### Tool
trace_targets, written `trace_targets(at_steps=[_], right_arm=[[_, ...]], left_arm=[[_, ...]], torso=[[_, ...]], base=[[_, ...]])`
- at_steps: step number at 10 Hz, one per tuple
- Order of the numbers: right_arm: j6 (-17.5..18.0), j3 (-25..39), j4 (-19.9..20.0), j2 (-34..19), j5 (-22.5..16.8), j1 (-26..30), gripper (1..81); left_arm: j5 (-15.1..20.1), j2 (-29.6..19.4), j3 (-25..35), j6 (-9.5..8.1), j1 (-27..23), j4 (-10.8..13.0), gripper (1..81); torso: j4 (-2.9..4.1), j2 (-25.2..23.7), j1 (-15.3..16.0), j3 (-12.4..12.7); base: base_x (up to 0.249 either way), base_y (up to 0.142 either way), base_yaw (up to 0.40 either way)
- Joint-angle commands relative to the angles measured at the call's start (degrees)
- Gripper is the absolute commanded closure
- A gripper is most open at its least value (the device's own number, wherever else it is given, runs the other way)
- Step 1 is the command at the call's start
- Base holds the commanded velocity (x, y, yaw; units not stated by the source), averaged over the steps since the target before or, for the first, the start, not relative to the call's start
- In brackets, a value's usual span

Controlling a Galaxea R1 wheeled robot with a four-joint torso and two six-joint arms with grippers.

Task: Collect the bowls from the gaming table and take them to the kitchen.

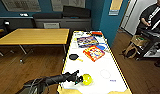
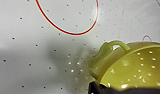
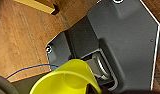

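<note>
Left claw [image 1: 79, 79] is right up against the yellow-green bowl [image 1: 87, 79] at the near end of the gaming table [image 1: 71, 75]. It's touching, or as good as. From up close, that bowl [image 2: 136, 67] is full of little holes, has a loop handle, and sits tipped over the white top. Is the claw [image 2: 96, 89] clamped on it or loose? I can't tell; only a dark edge of it shows under the rim.

A circle is marked on the table, a little further along and apart from the yellow-green bowl. Beyond it lie the game boxes [image 1: 93, 53] and a black paddle [image 1: 73, 57], none of them ours.

Down on the other side, something yellow and cup-shaped [image 3: 68, 80] hangs just by the right claw [image 3: 95, 89], over the robot's grey base [image 3: 126, 37] and wooden floor [image 3: 21, 37]. Held or not, I can't tell that either.

A person [image 1: 151, 15] stands off by the doorway.

So I'd say it's early days. The first pickup is under way at best, no other bowl is seen waiting on the table, and there's no sign of the kitchen from here. The whole carry remains.
</note>
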Motion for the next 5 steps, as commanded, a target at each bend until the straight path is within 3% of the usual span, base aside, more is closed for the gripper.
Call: trace_targets(at_steps=[1,5], right_arm=[[0.12,0.15,-1.38,-0.07,-3.09,1.1,81.1],[0.12,0.15,-1.56,-0.16,-3.35,1.19,81.1]], left_arm=[[0.78,-7.95,21.73,-0.99,-15.77,0.27,81.1],[1.22,-12.33,28.41,-0.73,-16.31,0.96,81.1]], torso=[[0.0,0.0,0.0,0.0],[0.0,0.0,0.0,0.0]], base=[[0.0,0.0,0.0],[0.0,0.0,0.0]])
